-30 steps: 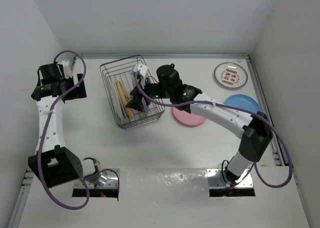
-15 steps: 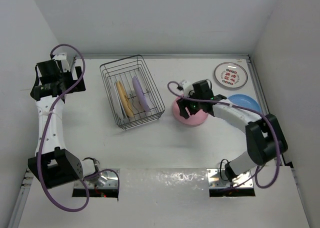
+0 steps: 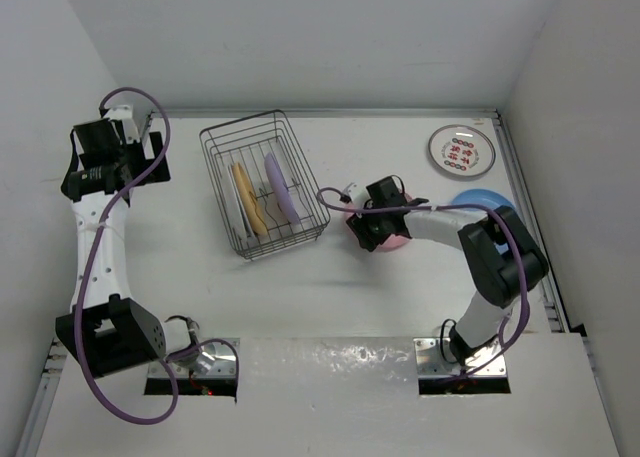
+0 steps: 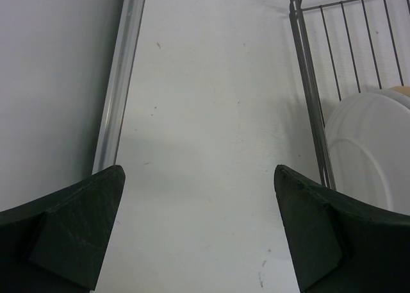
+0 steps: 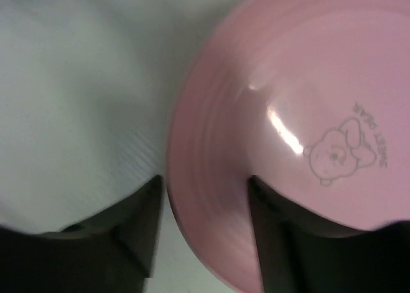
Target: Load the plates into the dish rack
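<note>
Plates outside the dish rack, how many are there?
3: the pink plate at the right gripper, the blue plate partly hidden behind the right arm, and the printed plate in the far right corner.

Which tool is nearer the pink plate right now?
Right. The right tool is at the rim of the pink plate, a finger on each side of the edge. The left tool hangs on the far side of the dish rack, well away.

Pink plate (image 5: 288, 81) in close view, with a small bear outline (image 5: 333, 155) printed in its well. The right gripper (image 5: 204, 187) straddles the plate's rim above the white table (image 5: 77, 81), one dark finger on either side.
</note>
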Controlling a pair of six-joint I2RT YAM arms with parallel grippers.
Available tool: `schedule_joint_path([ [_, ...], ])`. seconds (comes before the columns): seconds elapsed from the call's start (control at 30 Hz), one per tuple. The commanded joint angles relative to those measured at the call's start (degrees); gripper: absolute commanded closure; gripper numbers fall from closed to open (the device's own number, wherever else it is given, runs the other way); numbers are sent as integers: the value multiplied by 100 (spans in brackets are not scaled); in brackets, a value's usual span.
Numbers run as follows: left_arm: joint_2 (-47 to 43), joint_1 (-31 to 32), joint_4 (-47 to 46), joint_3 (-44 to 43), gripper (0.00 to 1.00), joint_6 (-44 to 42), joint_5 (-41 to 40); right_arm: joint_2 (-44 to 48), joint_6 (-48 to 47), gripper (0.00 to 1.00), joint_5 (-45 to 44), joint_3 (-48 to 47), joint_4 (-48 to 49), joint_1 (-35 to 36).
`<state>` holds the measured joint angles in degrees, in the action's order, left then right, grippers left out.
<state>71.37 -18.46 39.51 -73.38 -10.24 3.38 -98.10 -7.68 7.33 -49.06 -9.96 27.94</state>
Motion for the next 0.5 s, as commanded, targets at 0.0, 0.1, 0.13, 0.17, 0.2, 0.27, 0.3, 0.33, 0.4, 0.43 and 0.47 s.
schedule_joint_path([
  [0.0,-89,44,-286,-53,1,-48,-127,-165,-146,53,-196,-52,178,150],
  [0.1,-71,44,-338,-18,1,-57,-92,-332,-85,86,-443,-112,179,203],
  [0.13,-71,44,-364,-35,1,-57,-74,-393,46,95,-400,-191,100,203],
  [0.17,-54,44,-365,-36,1,-74,-57,-394,152,100,-408,-288,-101,203],
  [0.2,-36,53,-373,-44,1,-101,-39,-368,353,100,-365,-463,-181,203],
  [0.27,-1,53,-409,-79,1,-118,-30,-79,574,100,-277,-665,-261,185],
  [0.3,17,53,-417,-97,1,-145,-13,62,697,100,-172,-893,-209,159],
  [0.33,60,53,-417,-123,1,-154,-4,220,1046,100,73,-1017,-139,124],
  [0.4,96,53,-426,-150,1,-154,31,633,1504,100,303,-1500,168,1],
  [0.43,122,53,-435,-167,1,-162,40,748,1654,100,469,-1684,326,-60],
  [0.47,131,62,-444,-167,1,-189,84,897,1760,100,523,-2086,371,-78],
])
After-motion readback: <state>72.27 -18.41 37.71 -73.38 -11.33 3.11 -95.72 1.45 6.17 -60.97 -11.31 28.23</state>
